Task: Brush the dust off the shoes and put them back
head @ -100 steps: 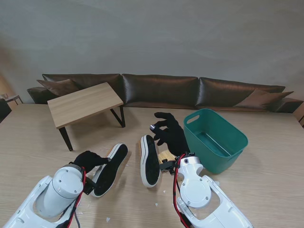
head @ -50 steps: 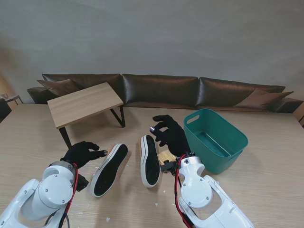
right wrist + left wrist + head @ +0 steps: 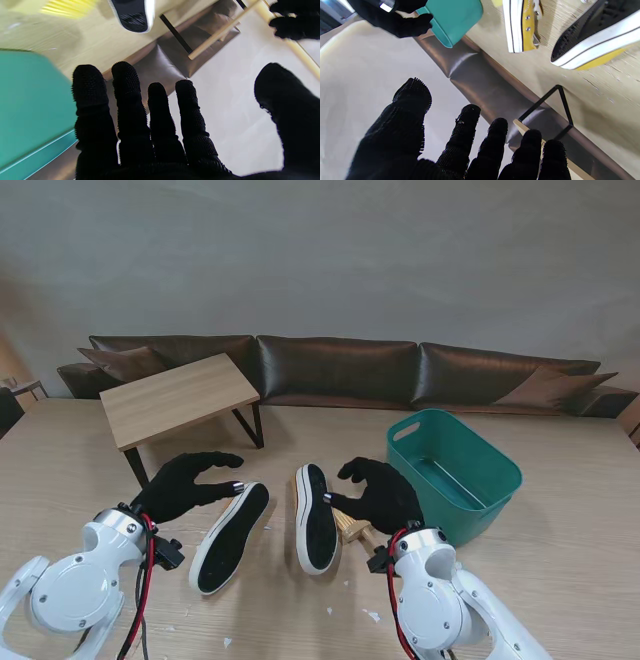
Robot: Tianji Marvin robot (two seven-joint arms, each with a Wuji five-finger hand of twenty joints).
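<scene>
Two yellow canvas shoes lie upside down on the table, black soles up: the left shoe (image 3: 228, 538) (image 3: 595, 37) and the right shoe (image 3: 315, 518) (image 3: 520, 25) (image 3: 135, 12). A wooden brush (image 3: 350, 523) lies just right of the right shoe, partly hidden by my right hand; its yellow bristles (image 3: 67, 6) show in the right wrist view. My left hand (image 3: 190, 485) (image 3: 470, 140) hovers open, fingers spread, left of the left shoe's toe. My right hand (image 3: 378, 495) (image 3: 155, 120) is open over the brush, holding nothing.
A green plastic basket (image 3: 455, 475) (image 3: 450, 17) (image 3: 30, 100) stands right of my right hand. A small wooden side table (image 3: 175, 398) with black legs stands at the far left. A dark brown sofa (image 3: 340, 370) runs along the table's far edge. White specks (image 3: 368, 616) dot the table near me.
My left hand has drawn up away from the left shoe. My right hand has come nearer to me, down over the brush.
</scene>
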